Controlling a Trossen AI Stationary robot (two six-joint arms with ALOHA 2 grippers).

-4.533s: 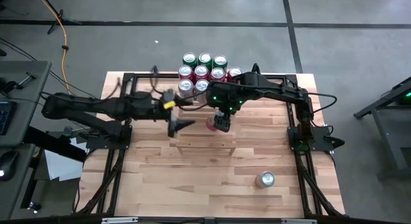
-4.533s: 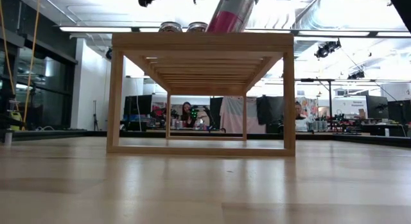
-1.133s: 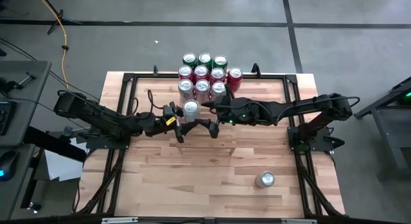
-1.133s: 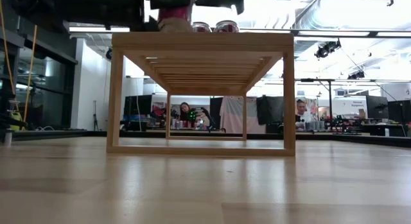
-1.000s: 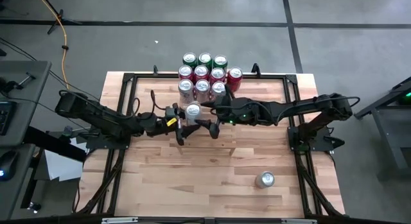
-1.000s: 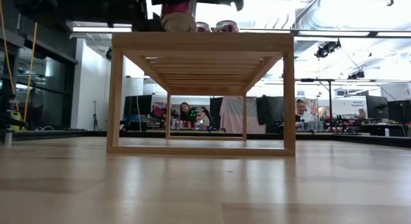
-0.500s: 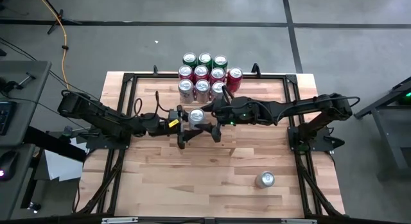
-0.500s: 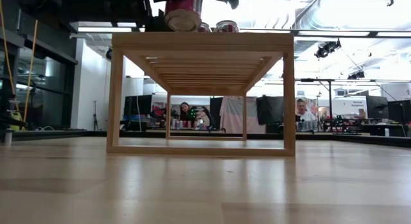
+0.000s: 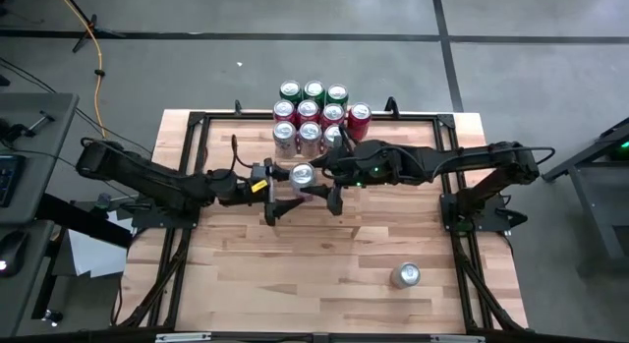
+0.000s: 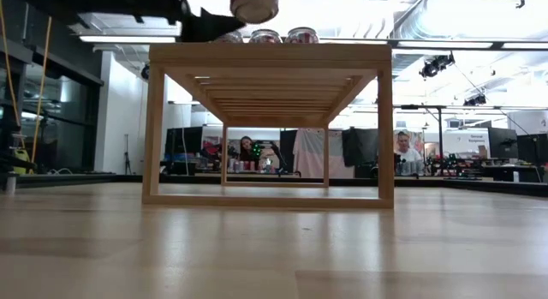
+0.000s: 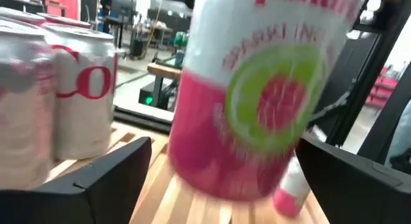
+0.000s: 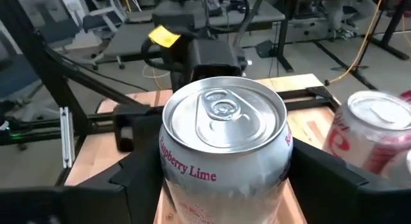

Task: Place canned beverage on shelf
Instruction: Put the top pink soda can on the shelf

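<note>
A pink and white canned beverage (image 12: 221, 121) hangs above the near end of the shelf (image 10: 270, 55), the light slatted rack (image 9: 314, 217) at the table's middle. My right gripper (image 12: 225, 185) reaches in from the table's right and is shut on the can (image 9: 302, 173). My left gripper (image 11: 225, 147) reaches in from the table's left and is open. Its fingers (image 11: 96, 179) stand on either side of the can's lower part (image 11: 212, 166) without touching it. In the low view the can's bottom (image 10: 254, 6) is clear of the shelf top. My right gripper pinches the can's side wall (image 12: 173, 182) between its two fingers, one on each side of the body below the top rim. The fingers come nearly level from the table's right, tipped slightly down. The can stands upright in the hold, lifted clear of the shelf.
Several green, red and silver cans (image 9: 314, 112) stand packed on the shelf's far end, close behind the held can. One silver can (image 9: 406, 275) stands alone on the tabletop near the front right. Black frame rails (image 9: 197, 122) run along the table's edges.
The can was tipped above the shelf, then stood on its near end between both grippers, and is now lifted clear and upright. My right gripper has risen with it. My left gripper has come down beside the shelf top and no longer touches the can.
</note>
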